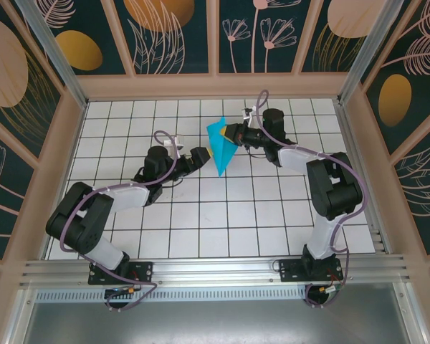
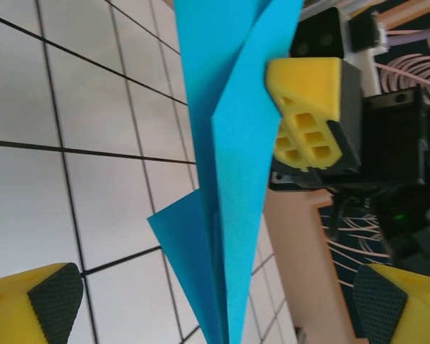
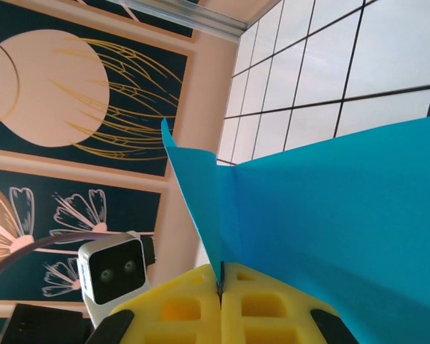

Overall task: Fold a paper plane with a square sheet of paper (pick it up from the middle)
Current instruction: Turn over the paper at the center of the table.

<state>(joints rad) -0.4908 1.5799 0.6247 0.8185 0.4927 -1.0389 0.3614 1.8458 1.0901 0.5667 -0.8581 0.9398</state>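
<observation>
Holding folded plane, right side

Right gripper (image 3: 221, 290) is clamping the paper plane (image 1: 221, 147) at its crease. Left gripper (image 1: 203, 156) is standing wide open, the paper lying between its fingers (image 2: 54, 304), apparently untouched. Judged late folding; next, left is needing a clean regrip.

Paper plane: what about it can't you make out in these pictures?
1. Top external: the paper plane is too small to show its creases; the right gripper covers one side.
2. Left wrist: both ends are cut off by the top and bottom edges.
3. Right wrist: most of it runs off the right edge; the clamped strip is hidden between the gripper's fingers.
</observation>
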